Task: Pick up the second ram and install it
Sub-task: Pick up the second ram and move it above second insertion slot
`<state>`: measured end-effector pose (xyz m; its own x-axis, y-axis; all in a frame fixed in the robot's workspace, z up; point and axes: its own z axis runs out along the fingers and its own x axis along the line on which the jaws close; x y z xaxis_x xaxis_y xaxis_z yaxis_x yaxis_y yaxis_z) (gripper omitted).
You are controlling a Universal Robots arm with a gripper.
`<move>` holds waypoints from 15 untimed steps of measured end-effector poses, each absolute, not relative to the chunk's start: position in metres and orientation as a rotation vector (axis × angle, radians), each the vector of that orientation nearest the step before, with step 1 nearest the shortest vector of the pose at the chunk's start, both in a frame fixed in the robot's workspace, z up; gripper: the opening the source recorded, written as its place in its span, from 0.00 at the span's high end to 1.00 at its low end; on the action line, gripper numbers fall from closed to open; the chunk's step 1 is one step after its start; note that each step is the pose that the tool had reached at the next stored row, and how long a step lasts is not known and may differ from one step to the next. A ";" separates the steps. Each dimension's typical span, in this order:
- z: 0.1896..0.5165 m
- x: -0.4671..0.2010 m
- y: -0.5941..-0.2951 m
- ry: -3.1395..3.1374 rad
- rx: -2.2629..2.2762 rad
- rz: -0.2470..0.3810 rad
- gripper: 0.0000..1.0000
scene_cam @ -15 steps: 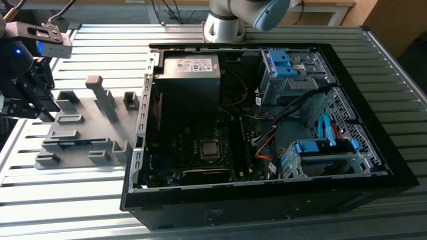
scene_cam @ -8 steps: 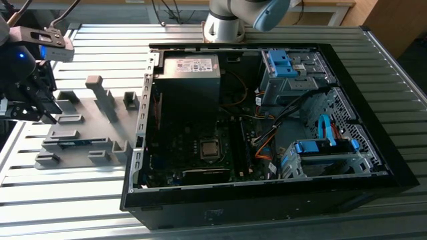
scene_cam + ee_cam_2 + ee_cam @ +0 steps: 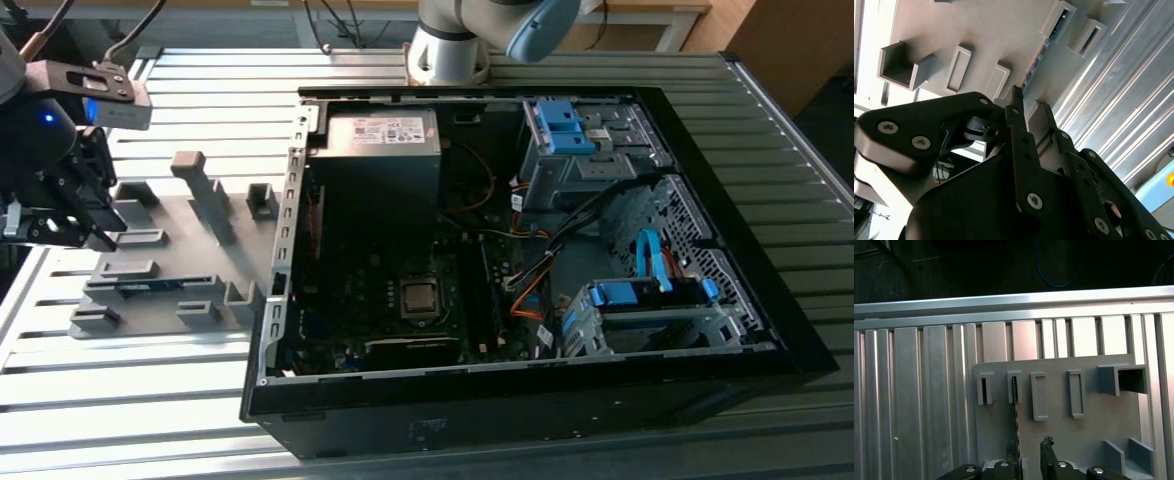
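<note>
The second ram [image 3: 1015, 415], a thin dark circuit-board stick, stands on its narrow edge in a matte grey plastic holder plate [image 3: 1089, 435] moulded with raised rectangular slots. In the first wrist view its long axis runs from one slot straight toward the black metal pincer [image 3: 1029, 456]. The pincer is released, its fingers spread just over the stick's near end. The plate lies on a ribbed aluminium counter [image 3: 914, 405], beside an open black computer case [image 3: 534, 420].
</note>
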<state>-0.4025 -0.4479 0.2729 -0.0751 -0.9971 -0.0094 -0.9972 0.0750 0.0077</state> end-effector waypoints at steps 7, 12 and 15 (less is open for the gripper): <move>0.266 -0.403 -0.449 2.302 -2.135 0.019 0.67; 0.262 -0.403 -0.451 2.302 -2.136 0.019 0.67; 0.260 -0.403 -0.453 2.302 -2.136 0.019 0.67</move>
